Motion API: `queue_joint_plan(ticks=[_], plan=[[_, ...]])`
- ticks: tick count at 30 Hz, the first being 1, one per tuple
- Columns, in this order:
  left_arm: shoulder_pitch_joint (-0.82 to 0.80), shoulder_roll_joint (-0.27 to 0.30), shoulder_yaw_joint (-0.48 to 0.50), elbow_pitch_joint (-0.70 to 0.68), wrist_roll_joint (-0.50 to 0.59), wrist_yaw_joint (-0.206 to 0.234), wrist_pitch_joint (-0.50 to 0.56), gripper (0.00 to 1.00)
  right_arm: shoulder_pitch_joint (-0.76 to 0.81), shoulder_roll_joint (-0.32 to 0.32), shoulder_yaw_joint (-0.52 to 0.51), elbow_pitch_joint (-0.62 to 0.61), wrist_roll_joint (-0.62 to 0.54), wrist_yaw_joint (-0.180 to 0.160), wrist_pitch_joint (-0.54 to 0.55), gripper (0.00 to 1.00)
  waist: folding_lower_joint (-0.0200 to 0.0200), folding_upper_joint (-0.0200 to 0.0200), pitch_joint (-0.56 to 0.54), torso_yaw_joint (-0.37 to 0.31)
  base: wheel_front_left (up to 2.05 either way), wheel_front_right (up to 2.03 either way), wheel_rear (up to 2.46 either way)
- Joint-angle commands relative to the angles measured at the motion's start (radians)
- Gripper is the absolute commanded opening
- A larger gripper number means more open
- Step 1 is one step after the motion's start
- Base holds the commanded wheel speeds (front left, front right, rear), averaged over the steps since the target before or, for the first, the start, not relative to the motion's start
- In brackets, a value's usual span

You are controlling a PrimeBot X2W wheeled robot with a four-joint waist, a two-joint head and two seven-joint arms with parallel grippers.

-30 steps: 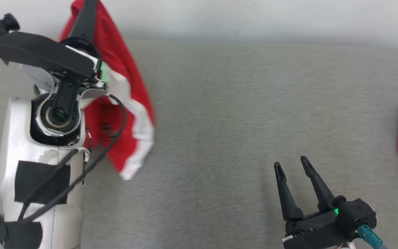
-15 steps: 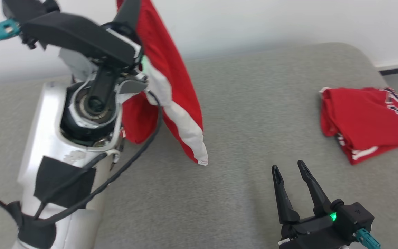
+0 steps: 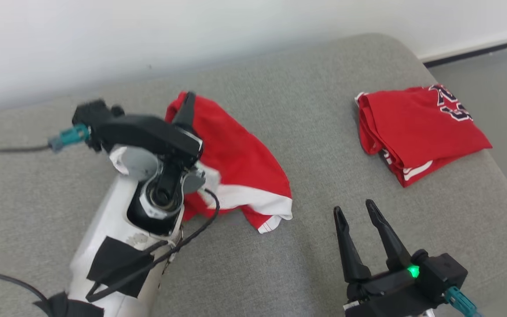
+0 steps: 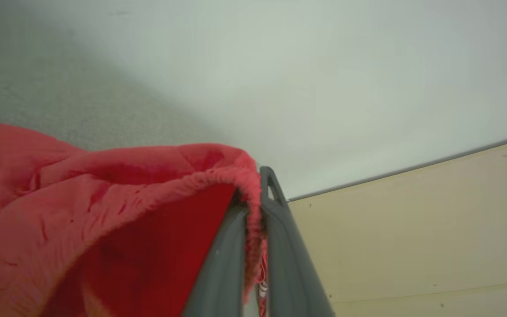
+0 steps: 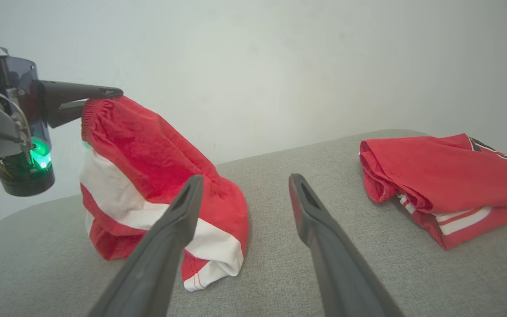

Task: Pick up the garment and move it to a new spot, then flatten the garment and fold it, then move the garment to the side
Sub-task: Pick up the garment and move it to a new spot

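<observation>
Garment: soft, rumpled red-white cloth

You have a grey fabric-covered cushion with a rounded far corner as the work surface. A folded red jersey lies flat toward its right end. The red shorts with a white band rest their lower folds near the middle, well apart from it.

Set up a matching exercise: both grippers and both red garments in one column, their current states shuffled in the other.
1. left gripper
2. right gripper
3. red-and-white shorts
4. folded red jersey

A. open, empty
B. lies on the grey cushion, to the robot's right
C. shut on red fabric
D. pinched up at the top, lower end on the cushion

Pairs: 1-C, 2-A, 3-D, 4-B
</observation>
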Motion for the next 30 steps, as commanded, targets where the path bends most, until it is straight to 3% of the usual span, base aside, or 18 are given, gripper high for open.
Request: queue_joint_plan(ticks=[1,5,9,10,11,12,19,22,27,30], plan=[[0.013,0.002,-0.010,0.033,-0.013,-0.020,-0.025,0.00,-0.017,0.002,0.003,-0.004,0.009,-0.003,0.000,1.00,0.0000,0.0000,0.048,-0.026,0.00,0.00,0.00],[-0.005,0.003,-0.066,0.139,-0.026,-0.088,-0.112,0.00,-0.034,0.003,0.021,-0.003,-0.018,-0.003,0.000,1.00,0.0000,0.0000,0.085,-0.031,0.00,0.00,0.00],[-0.039,0.002,-0.111,0.214,-0.029,-0.123,-0.156,0.00,-0.045,0.002,0.031,-0.005,-0.023,-0.003,0.000,1.00,0.0000,0.0000,0.103,-0.032,0.00,0.00,0.00],[-0.048,0.003,-0.123,0.237,-0.037,-0.133,-0.165,0.19,-0.046,0.002,0.034,-0.006,-0.024,-0.003,0.000,1.00,0.0000,0.0000,0.105,-0.032,0.00,0.00,0.00],[-0.061,0.002,-0.142,0.258,-0.031,-0.144,-0.172,0.93,-0.045,0.002,0.034,-0.005,-0.024,-0.003,0.000,1.00,0.0000,0.0000,0.105,-0.031,0.00,0.00,0.00],[-0.074,0.002,-0.161,0.273,-0.017,-0.157,-0.183,1.00,-0.043,0.002,0.032,-0.004,-0.024,-0.003,0.000,1.00,0.0000,0.0000,0.103,-0.027,0.00,0.00,0.00],[-0.118,0.012,-0.312,0.293,0.119,-0.275,-0.267,1.00,-0.013,0.002,0.018,0.007,-0.046,-0.003,0.000,1.00,0.0000,0.0000,0.039,0.029,0.00,0.00,0.00],[-0.085,0.036,-0.353,0.262,0.188,-0.304,-0.303,1.00,0.007,0.001,0.012,0.010,-0.070,-0.003,0.000,1.00,0.0000,0.0000,-0.002,0.067,0.00,0.00,0.00],[0.040,0.099,-0.358,0.146,0.296,-0.302,-0.331,1.00,0.041,-0.001,-0.002,0.009,-0.083,-0.003,0.000,1.00,0.0000,0.0000,-0.070,0.134,0.00,0.00,0.00],[0.131,0.149,-0.311,0.033,0.398,-0.275,-0.332,1.00,0.066,-0.003,-0.021,0.005,-0.083,-0.003,0.000,1.00,0.0000,0.0000,-0.099,0.184,0.00,0.00,0.00]])
